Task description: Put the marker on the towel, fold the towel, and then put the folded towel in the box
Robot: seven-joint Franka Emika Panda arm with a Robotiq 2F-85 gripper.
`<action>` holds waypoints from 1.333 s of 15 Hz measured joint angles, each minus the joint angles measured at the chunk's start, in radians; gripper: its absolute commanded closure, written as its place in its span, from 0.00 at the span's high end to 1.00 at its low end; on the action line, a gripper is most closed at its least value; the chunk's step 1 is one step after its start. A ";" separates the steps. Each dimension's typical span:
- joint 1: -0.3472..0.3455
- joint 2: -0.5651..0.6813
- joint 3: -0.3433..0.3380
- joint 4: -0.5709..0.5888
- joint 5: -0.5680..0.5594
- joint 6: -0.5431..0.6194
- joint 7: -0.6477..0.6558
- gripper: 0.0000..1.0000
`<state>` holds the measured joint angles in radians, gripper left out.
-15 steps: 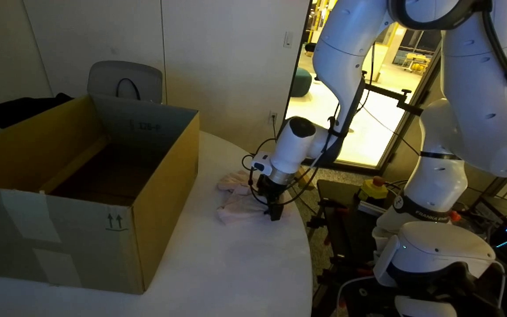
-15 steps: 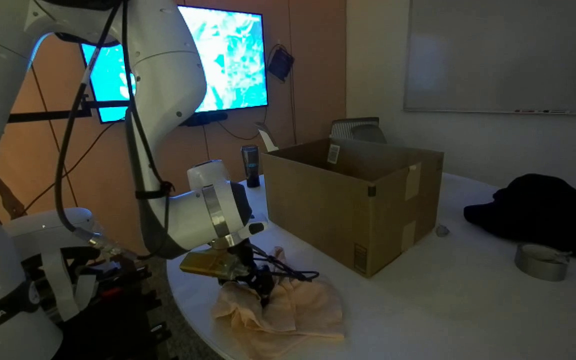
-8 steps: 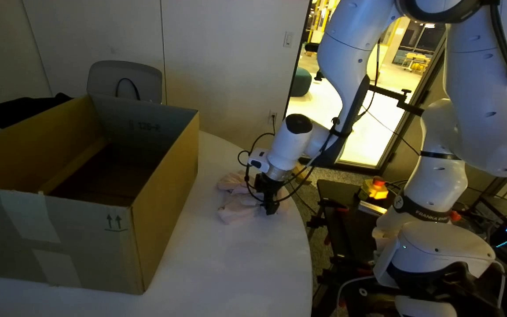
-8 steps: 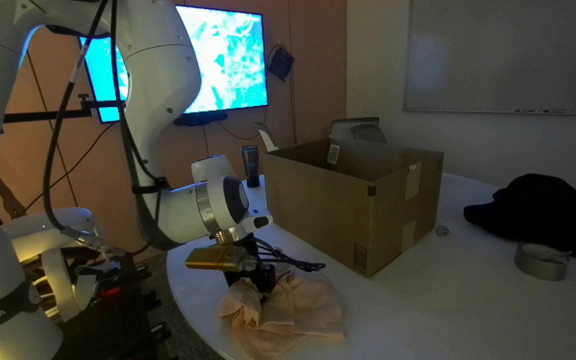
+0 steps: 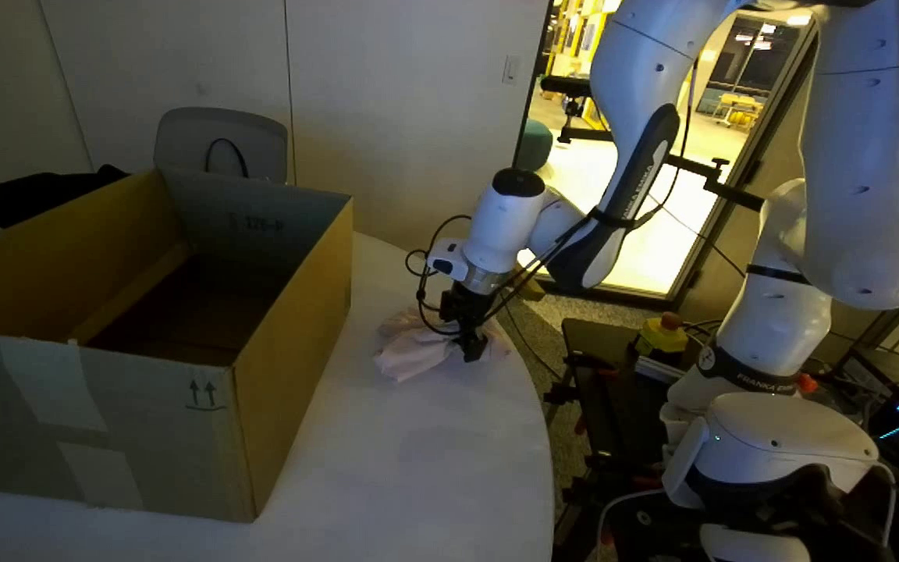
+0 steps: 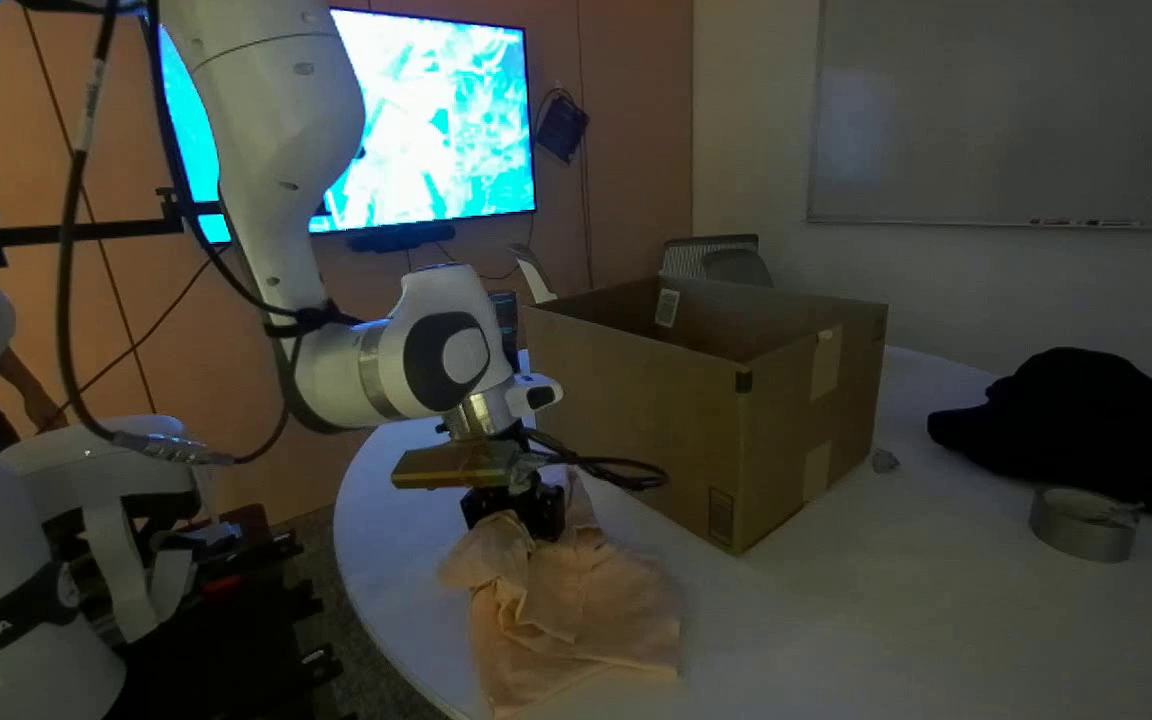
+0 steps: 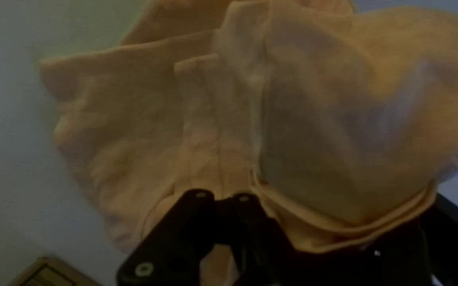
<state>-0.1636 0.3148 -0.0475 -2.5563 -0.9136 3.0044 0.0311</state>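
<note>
A crumpled peach towel (image 6: 596,615) rests on the white table, with part of it drawn upward under the hand. My gripper (image 7: 222,198) is shut on a fold of the towel (image 7: 133,119); its fingertips have come together with cloth pinched at them in the wrist view. From outside, the gripper (image 5: 471,351) points down at the towel's (image 5: 410,351) side nearest the table edge. Cloth partly covers the fingertips in an exterior view. The open cardboard box (image 5: 293,343) stands beside the towel, and its inside shows no contents. The marker is hidden or out of view.
The box's tall wall (image 6: 636,420) rises close to the towel. A roll of tape (image 6: 1081,525), a black cloth (image 6: 1086,430) and a small crumpled scrap (image 6: 884,461) lie farther along the table. The curved table edge (image 5: 547,437) runs close to the arm.
My gripper has closed on the towel and risen, shifting a little toward the table's far side. Part of the towel has lifted and been dragged along with it.
</note>
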 measured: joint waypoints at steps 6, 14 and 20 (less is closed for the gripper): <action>-0.218 -0.134 0.369 0.040 0.494 -0.264 -0.450 0.02; -0.003 -0.291 0.234 0.381 0.774 -0.869 -0.682 0.01; 0.082 -0.308 0.150 0.653 0.774 -1.070 -0.671 0.01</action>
<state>-0.0813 0.0069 0.1022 -1.9036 -0.1394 1.9346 -0.6403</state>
